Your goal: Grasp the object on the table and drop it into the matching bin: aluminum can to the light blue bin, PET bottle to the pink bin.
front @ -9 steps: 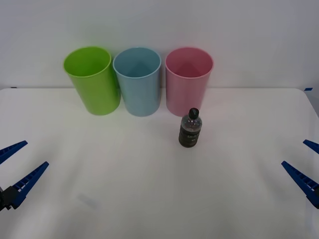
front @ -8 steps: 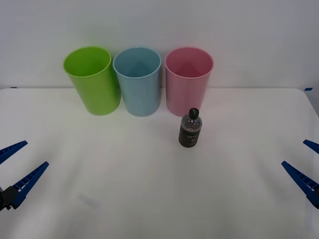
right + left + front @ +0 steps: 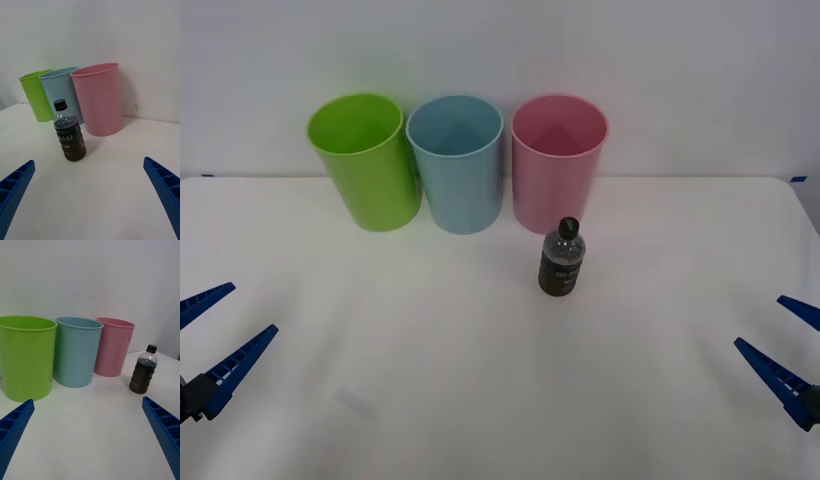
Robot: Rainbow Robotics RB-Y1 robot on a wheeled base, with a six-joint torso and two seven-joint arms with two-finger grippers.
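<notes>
I'm looking at a plain white table (image 3: pixel 480 400) w/ rounded far corners, pushed up near a blank pale wall (image 3: pixel 680 80). Along the far edge stand three tall tapered bins in a row, upright, mouths open: lime green bin (image 3: pixel 364 160) on the left, light blue bin (image 3: pixel 456 163) in the middle, pink bin (image 3: pixel 558 162) on the right. Green and blue look nearly touching at the rims; blue and pink sit just beside each other w/ a thin gap.

The PET bottle (image 3: pixel 561 257) stands upright on the table just in front of the pink bin, slightly toward its right side, black cap on, dark liquid and dark label. It's much shorter than the bins. Can't tell from the front view whether it touches the pink bin; the right wrist view shows a bit of table between them.

Arms: my left gripper (image 3: pixel 208 335) is raised high at the near left edge of the table, blue ribbed fingers spread wide, nothing between them. My right gripper (image 3: pixel 788 345) is at the near right edge, fingers also spread wide and empty, pointed toward the bottle, which sits between its fingers in the right wrist view. Both are well apart from the bottle and bins.
</notes>
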